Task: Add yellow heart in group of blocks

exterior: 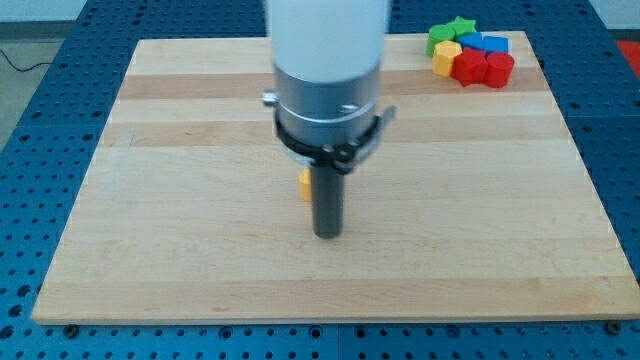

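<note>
My tip (pixel 328 235) rests on the board near the middle, just below and right of the yellow heart (pixel 303 184). The rod and arm body hide most of the heart; only its left edge shows. The group of blocks sits at the view's top right: a yellow block (pixel 445 58), a green star (pixel 460 26), a green block (pixel 437 37), two blue blocks (pixel 491 44) and two red blocks (pixel 482 68), all packed together.
The wooden board (pixel 200 250) lies on a blue perforated table (pixel 40 120). The arm's pale body (pixel 328 70) fills the top middle of the view.
</note>
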You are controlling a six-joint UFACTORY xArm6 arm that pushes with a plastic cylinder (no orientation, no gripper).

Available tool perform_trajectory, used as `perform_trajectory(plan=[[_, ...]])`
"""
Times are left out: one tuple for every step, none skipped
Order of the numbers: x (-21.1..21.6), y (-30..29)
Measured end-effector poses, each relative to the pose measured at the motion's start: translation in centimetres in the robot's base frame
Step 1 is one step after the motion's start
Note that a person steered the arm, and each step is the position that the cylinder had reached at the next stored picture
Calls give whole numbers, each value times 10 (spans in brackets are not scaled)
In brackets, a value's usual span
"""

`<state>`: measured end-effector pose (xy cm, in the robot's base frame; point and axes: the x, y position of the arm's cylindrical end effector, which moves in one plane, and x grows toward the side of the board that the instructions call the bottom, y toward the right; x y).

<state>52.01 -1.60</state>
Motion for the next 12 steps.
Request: perform_trajectory(plan=[[-53, 5], [-76, 12], [-48, -5], [-55, -29], [-103, -5], [-150, 37], [-161, 49], [-147, 33], [-152, 10], [-198, 29], [-222, 75], [-222, 83]])
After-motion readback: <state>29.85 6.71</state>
